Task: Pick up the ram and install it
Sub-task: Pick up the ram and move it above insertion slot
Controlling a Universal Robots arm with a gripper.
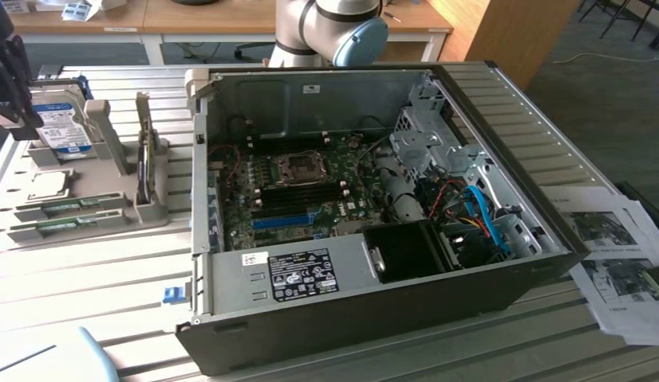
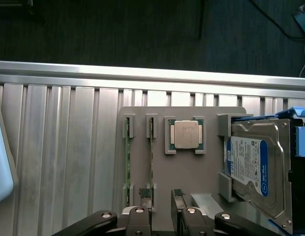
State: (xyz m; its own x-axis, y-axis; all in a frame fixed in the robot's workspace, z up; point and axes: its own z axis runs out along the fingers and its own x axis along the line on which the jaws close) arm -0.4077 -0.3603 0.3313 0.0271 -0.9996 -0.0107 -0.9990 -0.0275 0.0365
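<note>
Hand (image 2: 162, 197) apart, above ram (image 2: 151, 162) in gray holder (image 2: 192, 172), 9 o'clock of PC case (image 1: 415, 314). Centre stick between fingers, descend square, clamp flat faces.

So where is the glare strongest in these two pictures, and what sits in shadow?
Exterior view: daylight washes the slatted table and printed sheets pale; the computer case is dim inside. Wrist view: the table's edge rail glares white, the floor beyond is nearly black.
</note>
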